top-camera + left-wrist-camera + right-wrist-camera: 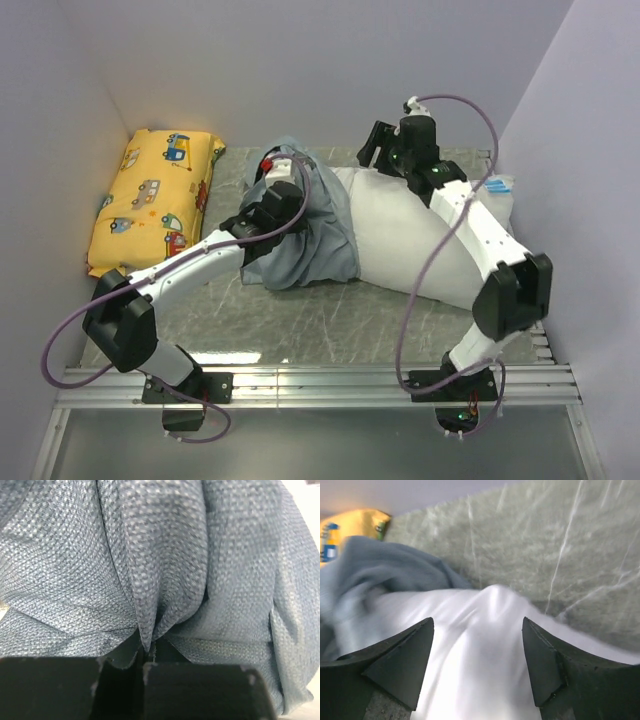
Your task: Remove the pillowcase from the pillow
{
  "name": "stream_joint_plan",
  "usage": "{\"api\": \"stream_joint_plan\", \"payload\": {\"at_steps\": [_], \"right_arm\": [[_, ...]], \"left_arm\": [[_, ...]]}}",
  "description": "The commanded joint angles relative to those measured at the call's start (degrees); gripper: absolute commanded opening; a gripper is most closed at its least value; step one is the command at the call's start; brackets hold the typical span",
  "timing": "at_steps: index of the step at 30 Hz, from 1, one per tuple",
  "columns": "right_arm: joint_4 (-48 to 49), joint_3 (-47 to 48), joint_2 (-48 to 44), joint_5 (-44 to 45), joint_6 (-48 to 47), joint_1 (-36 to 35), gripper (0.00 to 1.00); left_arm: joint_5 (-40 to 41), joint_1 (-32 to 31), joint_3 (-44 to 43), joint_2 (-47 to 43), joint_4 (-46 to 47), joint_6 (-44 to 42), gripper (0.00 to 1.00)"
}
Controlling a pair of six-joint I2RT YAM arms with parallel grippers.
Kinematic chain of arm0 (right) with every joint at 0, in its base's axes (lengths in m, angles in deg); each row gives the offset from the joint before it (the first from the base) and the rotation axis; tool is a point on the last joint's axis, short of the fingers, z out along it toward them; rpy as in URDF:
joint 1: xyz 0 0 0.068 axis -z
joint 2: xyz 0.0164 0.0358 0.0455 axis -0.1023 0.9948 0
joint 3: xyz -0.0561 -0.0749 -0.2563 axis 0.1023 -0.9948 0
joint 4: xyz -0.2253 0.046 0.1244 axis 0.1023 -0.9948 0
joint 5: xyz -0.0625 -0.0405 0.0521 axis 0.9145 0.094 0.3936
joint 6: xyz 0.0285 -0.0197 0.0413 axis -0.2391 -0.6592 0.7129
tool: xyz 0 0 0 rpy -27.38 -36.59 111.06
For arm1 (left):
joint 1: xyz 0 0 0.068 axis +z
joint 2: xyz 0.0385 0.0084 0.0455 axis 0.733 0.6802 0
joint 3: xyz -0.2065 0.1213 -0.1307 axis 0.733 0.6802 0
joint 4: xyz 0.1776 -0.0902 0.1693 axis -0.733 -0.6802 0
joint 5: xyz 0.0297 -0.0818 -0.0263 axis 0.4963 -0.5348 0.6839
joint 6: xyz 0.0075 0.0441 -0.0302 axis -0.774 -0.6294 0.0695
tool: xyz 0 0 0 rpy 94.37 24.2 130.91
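The grey-blue pillowcase (305, 235) is bunched over the left end of the white pillow (410, 235), whose right part lies bare on the table. My left gripper (272, 200) is shut on a pinched fold of the pillowcase (150, 580), which fills the left wrist view. My right gripper (375, 150) is open just above the pillow's far edge; its fingers (410, 660) straddle a raised ridge of the pillow (485, 645), and the pillowcase (395, 570) shows at the left of that view.
A yellow cushion (155, 195) printed with cartoon vehicles lies at the far left against the wall and shows in the right wrist view (350, 527). Pale lavender walls close in the back and both sides. A metal rail (320, 385) runs along the near edge.
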State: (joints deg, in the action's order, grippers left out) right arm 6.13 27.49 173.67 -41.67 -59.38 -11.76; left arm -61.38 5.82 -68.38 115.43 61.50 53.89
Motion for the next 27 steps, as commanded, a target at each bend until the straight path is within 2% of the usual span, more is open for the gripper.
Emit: {"api": "stream_joint_plan", "payload": {"at_steps": [1, 2, 7, 11, 12, 15, 18, 20, 21, 22, 24, 27], "right_arm": [[-4.1, 2.5, -8.1, 8.7, -5.6, -4.2, 0.8], [-4.2, 1.7, -10.5, 12.3, -6.1, -5.0, 0.81], [-7.6, -4.0, -16.1, 16.6, -7.9, -8.0, 0.85], [-8.7, -14.1, -20.6, 23.9, -5.9, -11.9, 0.89], [-8.0, -19.0, -21.2, 23.7, -5.2, -11.9, 0.9], [-3.7, -25.7, -20.6, 20.4, -4.5, -11.9, 0.92], [-0.9, -27.8, -16.5, 18.2, -4.1, -11.6, 0.91], [-1.0, -27.5, -13.1, 17.0, -4.1, -10.3, 0.7], [-0.5, -27.6, -12.5, 16.0, -3.6, -8.3, 0.34], [-0.2, -28.0, -12.4, 14.5, -3.5, -7.3, 0.23], [0.6, -29.1, -13.3, 13.6, -3.4, -5.3, 0.07], [0.7, -30.0, -15.0, 11.8, -3.6, -0.9, 0.0]], "left_arm": [[1.1, 0.4, 0.5, -0.2, -3.2, 0.5, 0.0], [0.8, 0.5, 0.1, -0.2, -3.2, 0.5, 0.0], [-0.7, 0.8, 0.1, -1.0, -3.0, 0.5, 0.01], [-2.1, 2.0, 0.1, -1.9, -3.0, 0.5, 0.01], [-2.4, 2.4, 0.1, -1.8, -3.0, 0.5, 0.01], [-3.5, 3.2, -0.4, -1.7, -3.2, 0.3, 0.01], [-4.0, 4.7, -1.3, -1.6, -3.9, -0.1, 0.0], [-4.6, 7.1, -1.7, -2.6, -5.1, -0.2, 0.01], [-5.7, 8.3, -1.6, -3.2, -5.4, -0.2, 0.01], [-6.5, 9.7, -1.4, -3.9, -5.9, -0.1, 0.01], [-7.7, 14.8, -0.6, -6.3, -6.6, 0.5, 0.01], [-11.9, 23.5, 1.5, -9.7, -7.2, 1.1, 0.01]]}}
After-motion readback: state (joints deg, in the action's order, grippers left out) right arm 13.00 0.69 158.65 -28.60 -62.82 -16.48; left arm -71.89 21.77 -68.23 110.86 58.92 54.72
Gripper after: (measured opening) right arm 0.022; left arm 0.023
